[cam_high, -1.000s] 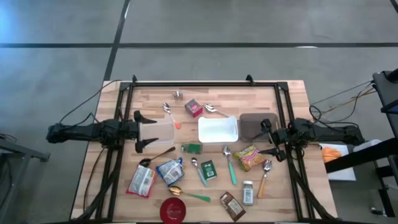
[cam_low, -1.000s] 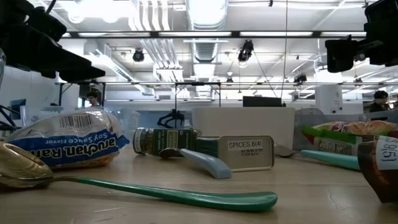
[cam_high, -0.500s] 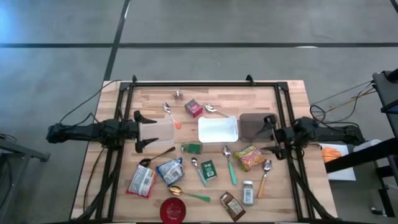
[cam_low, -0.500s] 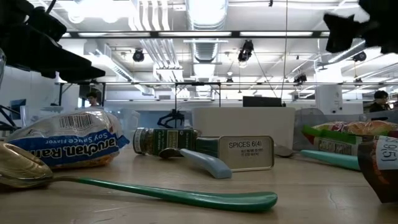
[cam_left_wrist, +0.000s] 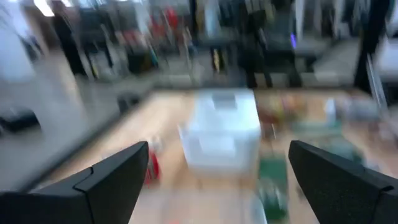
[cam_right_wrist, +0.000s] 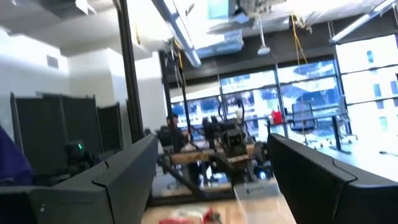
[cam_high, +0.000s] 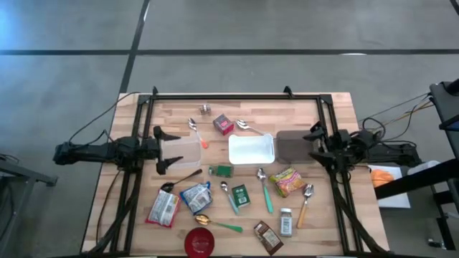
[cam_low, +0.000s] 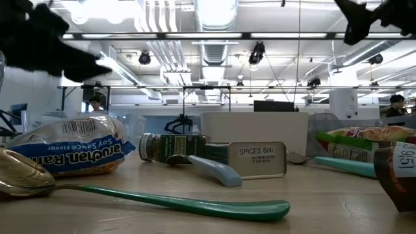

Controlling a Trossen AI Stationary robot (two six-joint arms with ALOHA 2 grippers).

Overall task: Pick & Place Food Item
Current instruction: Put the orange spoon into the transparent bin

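Food items lie across the wooden table: an orange-yellow snack packet, a blue-white bag, a red-white packet, a green spice tin and a pink box. My left gripper hovers open and level at the table's left side, beside a clear container, which also shows in the left wrist view. My right gripper is open at the right side, raised above a grey-brown container and tipped upward; its wrist view looks into the room, not the table. Neither gripper holds anything.
A white tray sits mid-table. A red bowl, a brown packet and a spice jar stand near the front edge. Several spoons, one with a green handle, lie between the items. A black frame borders the table.
My right gripper has risen and tipped its fingers upward, drawing slightly toward the table's right edge; in the low view it climbs to the top of the picture. Its fingers stay open. No item on the table has moved.
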